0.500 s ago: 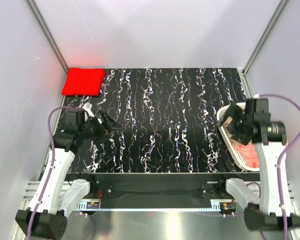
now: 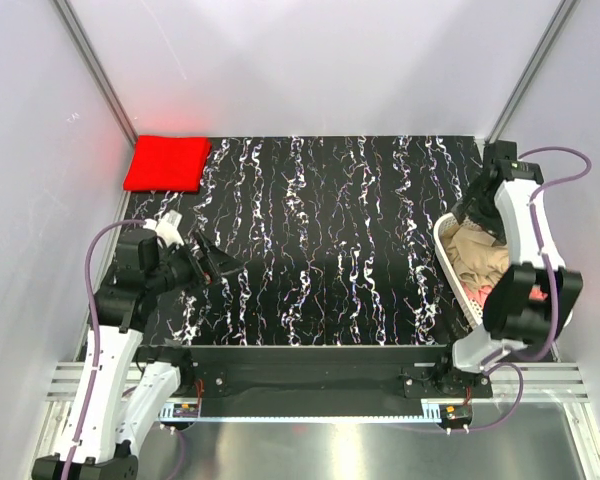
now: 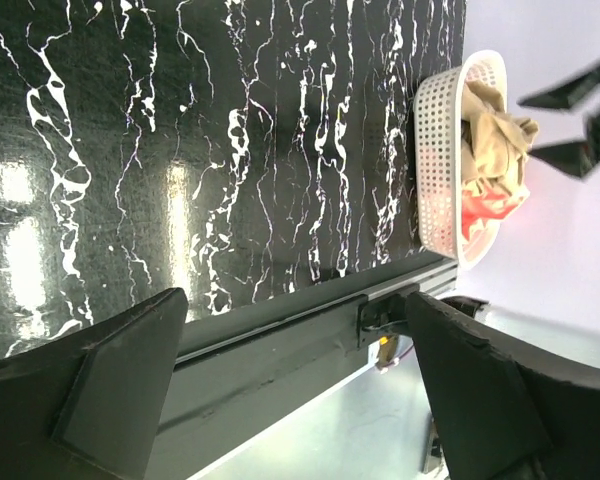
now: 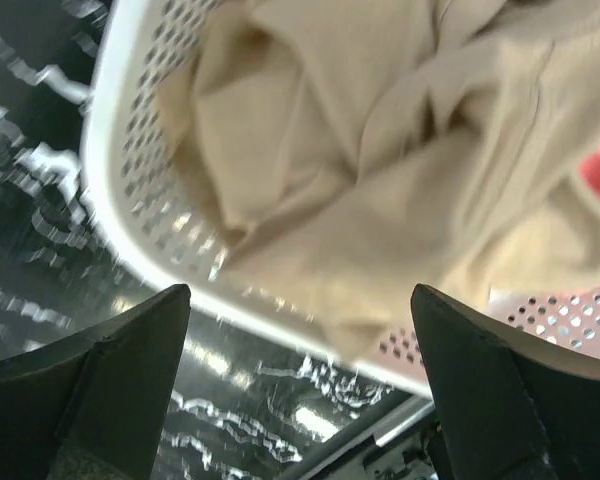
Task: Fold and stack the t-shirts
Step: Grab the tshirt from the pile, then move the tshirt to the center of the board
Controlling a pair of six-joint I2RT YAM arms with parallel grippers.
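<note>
Viewing all three cameras, I note the right gripper (image 2: 477, 213) hovering over the white basket (image 2: 447, 262) at the right edge of the table (image 2: 330, 230), jaws spread wide, holding nothing. The tan t-shirt (image 2: 480, 255) lies crumpled inside the basket, and the salmon-pink t-shirt (image 2: 483, 293) shows at the basket's near end. The red t-shirt (image 2: 167, 163) sits folded at the far left corner. The left gripper (image 2: 215, 262) hangs above the near left of the table, jaws likewise wide apart and empty.

Pale walls (image 2: 320, 60); black marbled tabletop (image 2: 320, 250)
</note>
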